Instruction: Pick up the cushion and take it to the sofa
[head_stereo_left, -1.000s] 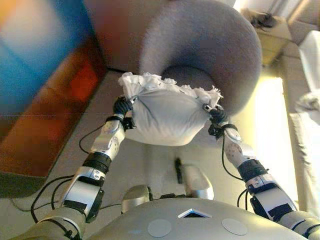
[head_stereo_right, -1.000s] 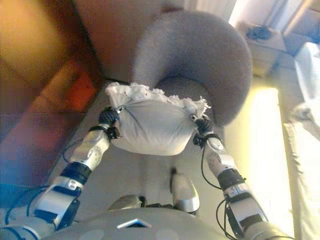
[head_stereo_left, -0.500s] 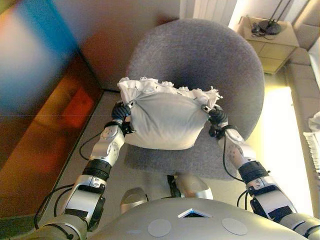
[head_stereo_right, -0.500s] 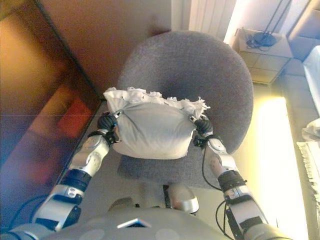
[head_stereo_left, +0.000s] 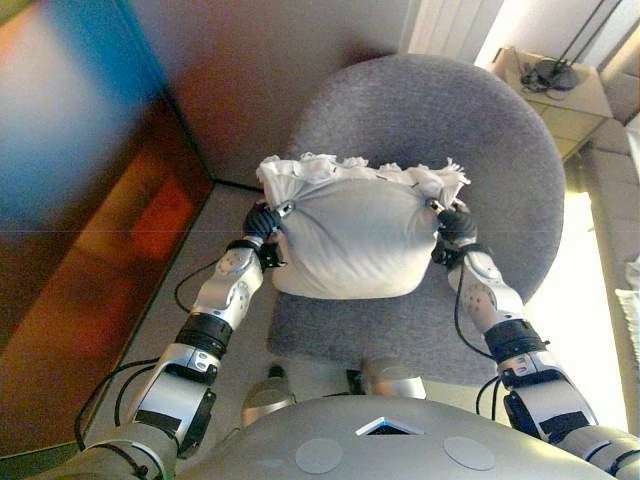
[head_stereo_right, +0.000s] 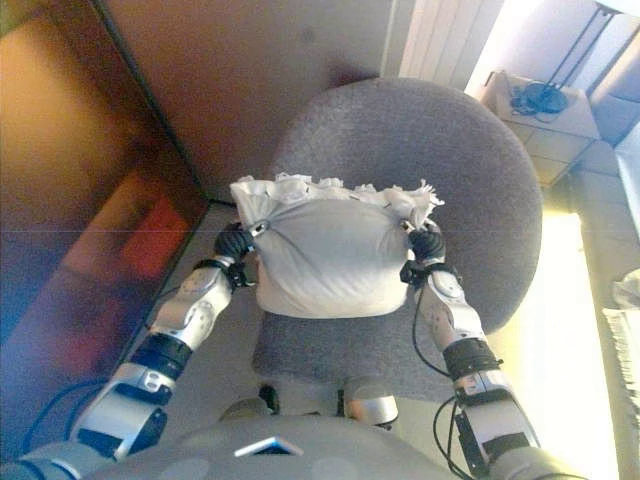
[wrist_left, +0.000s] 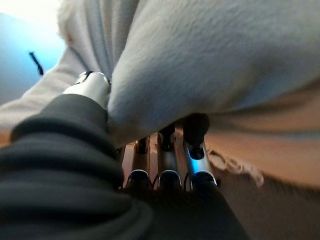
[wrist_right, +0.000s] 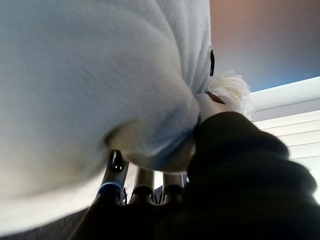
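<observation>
Left eye view: white frilled cushion (head_stereo_left: 350, 240) held up between both arms, above seat of grey round chair (head_stereo_left: 440, 120). Left robot hand (head_stereo_left: 263, 222) clamps cushion's left end, fingers curled under fabric. Right robot hand (head_stereo_left: 456, 226) clamps right end likewise. Side table (head_stereo_left: 560, 95) far right.

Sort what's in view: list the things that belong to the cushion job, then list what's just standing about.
Belongs to the job:
white cushion, held up between both hands
left hand, gripping one end of the cushion
right hand, gripping the other end
grey round seat, right under the cushion

Just standing about:
side table with a dark object on it
white panel behind the seat
</observation>
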